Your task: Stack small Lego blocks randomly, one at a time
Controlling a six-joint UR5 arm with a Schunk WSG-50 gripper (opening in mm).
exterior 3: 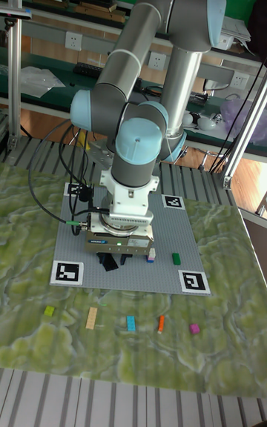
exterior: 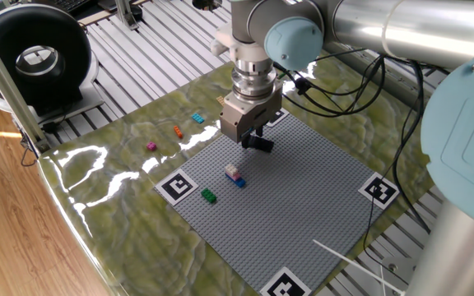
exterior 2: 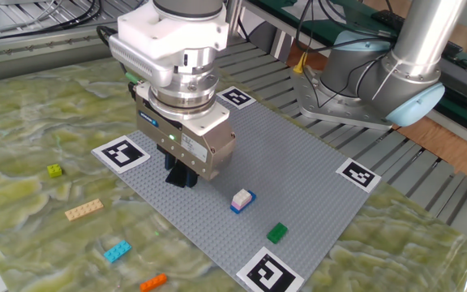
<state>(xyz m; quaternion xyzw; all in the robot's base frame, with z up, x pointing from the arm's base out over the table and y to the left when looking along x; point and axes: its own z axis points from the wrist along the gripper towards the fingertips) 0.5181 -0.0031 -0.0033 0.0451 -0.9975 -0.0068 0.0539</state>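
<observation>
My gripper (exterior: 256, 140) hangs low over the far-left part of the grey baseplate (exterior: 303, 193). Its dark fingers merge with a dark flat plate (exterior 3: 110, 264) under them, so the grip is unclear. A white-pink block sits stacked on a blue one (exterior: 234, 174) mid-plate, just in front of the gripper, with a green block (exterior: 208, 196) near the plate's edge. Loose on the mat lie magenta (exterior: 151, 146), orange (exterior: 177, 131), cyan (exterior: 197, 118), tan (exterior 2: 83, 209) and yellow-green (exterior 2: 54, 170) blocks.
Black-and-white marker tags (exterior: 178, 186) sit at the baseplate's corners. Cables (exterior: 360, 90) trail behind the arm. A black round device (exterior: 35, 57) stands at the far left, off the mat. A thin white stick (exterior: 348, 256) hangs in front of one camera, not on the plate.
</observation>
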